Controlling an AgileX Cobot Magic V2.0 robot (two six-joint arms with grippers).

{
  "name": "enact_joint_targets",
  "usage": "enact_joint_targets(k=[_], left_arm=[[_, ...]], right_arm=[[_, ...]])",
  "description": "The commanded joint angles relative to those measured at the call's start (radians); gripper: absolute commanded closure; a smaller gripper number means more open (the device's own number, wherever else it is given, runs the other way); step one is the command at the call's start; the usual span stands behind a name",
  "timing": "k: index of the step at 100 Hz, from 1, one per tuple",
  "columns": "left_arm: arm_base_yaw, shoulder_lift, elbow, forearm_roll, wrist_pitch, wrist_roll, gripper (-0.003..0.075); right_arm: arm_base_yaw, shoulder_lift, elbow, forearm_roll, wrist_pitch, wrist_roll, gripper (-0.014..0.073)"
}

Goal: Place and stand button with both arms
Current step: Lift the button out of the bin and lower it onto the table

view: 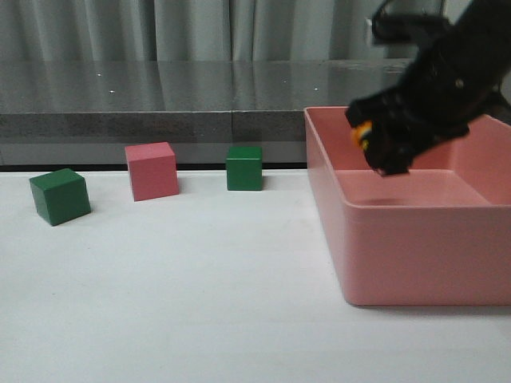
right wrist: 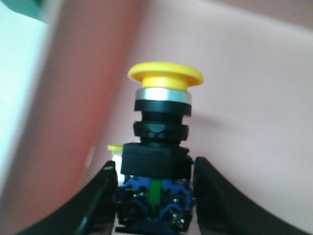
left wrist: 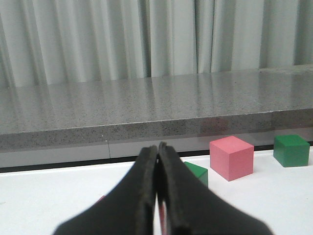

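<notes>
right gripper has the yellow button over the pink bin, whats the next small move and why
Probably carry it left, out over the bare white table. The right gripper grips the yellow-capped push-button by its base, above the pink plastic bin. The left gripper is shut and empty, held up away from the cubes.

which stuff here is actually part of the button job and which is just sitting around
Part of the job:
- button, held in the right gripper over the pink bin
- left gripper, shut and holding nothing

Just lying about:
- pink cube
- near green cube
- far green cube
</notes>
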Motion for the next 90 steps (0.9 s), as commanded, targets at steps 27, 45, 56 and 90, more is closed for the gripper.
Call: enact_joint_targets(k=[27,45,56,90], left_arm=[[0.004,-0.029,0.045,-0.008,-0.078,-0.007,0.0740],[0.004,-0.029,0.045,-0.008,-0.078,-0.007,0.0740],[0.004,-0.029,0.045,-0.008,-0.078,-0.007,0.0740],[0.004,-0.029,0.045,-0.008,-0.078,-0.007,0.0740]], right_arm=[[0.319,-0.029,-0.277,0.013,0.107,-0.554,0.0580],[0.392,0.125,-0.398,0.126,0.188,-0.791,0.0580],[0.399,0.218,-0.457,0.215,0.225,-0.891,0.0580],[0.402,0.327,-0.491,0.277,0.272,-0.990,0.0331]])
